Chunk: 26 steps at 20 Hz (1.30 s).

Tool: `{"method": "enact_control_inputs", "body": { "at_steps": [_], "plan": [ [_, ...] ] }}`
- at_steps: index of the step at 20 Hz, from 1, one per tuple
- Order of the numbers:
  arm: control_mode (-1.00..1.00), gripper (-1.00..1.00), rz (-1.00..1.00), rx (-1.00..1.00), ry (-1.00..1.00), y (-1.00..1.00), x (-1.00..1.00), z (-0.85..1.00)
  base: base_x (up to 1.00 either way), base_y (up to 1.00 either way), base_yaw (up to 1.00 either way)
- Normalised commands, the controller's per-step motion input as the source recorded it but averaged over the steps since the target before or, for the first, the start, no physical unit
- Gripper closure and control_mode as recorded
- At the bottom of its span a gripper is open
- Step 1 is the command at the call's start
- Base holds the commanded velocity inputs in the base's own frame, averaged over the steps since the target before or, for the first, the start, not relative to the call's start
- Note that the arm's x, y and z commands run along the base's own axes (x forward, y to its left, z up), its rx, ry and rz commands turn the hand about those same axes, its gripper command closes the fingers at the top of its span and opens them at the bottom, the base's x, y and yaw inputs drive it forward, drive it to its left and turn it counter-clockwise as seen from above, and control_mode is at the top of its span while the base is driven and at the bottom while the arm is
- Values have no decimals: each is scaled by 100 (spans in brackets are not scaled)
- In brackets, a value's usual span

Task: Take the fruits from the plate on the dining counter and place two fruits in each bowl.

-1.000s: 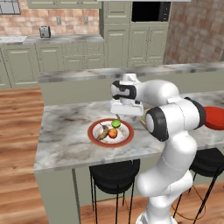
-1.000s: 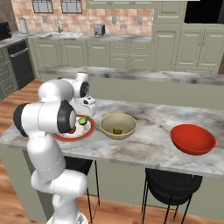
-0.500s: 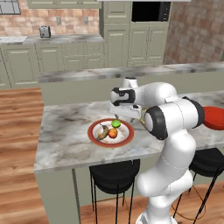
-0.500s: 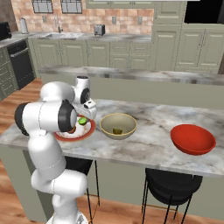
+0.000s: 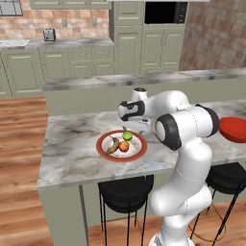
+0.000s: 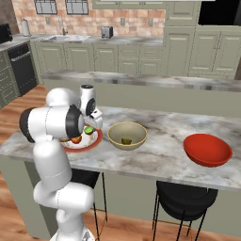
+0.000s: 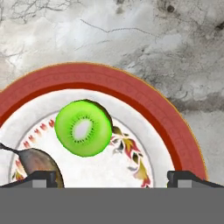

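Note:
The red-rimmed white plate (image 5: 103, 148) (image 6: 94, 142) (image 7: 131, 89) lies on the marble dining counter (image 5: 72, 158). On it are a green fruit (image 5: 127, 136) (image 6: 88, 130) (image 7: 83, 127), an orange-red fruit (image 5: 123, 146) (image 6: 75, 140) and a brownish banana (image 5: 113, 145) (image 7: 38, 161). My gripper (image 5: 131, 127) (image 7: 113, 178) hangs open just above the plate's far side, the green fruit ahead of its widely spread fingertips (image 7: 41, 177), nothing held. The pale yellow bowl (image 6: 127, 135) holds another green fruit (image 6: 126, 140). The red bowl (image 6: 207, 149) (image 5: 234, 129) stands further right.
Black stools (image 5: 125, 188) (image 6: 183, 197) stand under the counter's front edge. A raised marble ledge (image 5: 144, 79) runs behind the dining counter. The cabinet worktop with a toaster (image 5: 48, 34) lies far back. My own arm hides the yellow bowl in the left base view.
My hand has come down a little and shifted over the plate. The fruits and bowls have not moved.

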Motion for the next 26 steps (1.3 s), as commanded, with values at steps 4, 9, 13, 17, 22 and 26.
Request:
{"method": "enact_control_inputs", "body": {
  "at_steps": [4,9,13,17,22,26],
  "plan": [
    [-100,-100,0,0,-5,10,23,-24,0,0,0],
    [-100,-100,0,0,0,13,27,-21,0,0,0],
    [-100,-100,0,0,0,3,26,-15,0,0,0],
    [-100,-100,0,0,0,1,20,-14,0,0,0],
    [-100,-100,0,0,0,3,1,-14,0,0,0],
    [-100,-100,0,0,0,4,0,-14,0,0,0]
  ]
}}
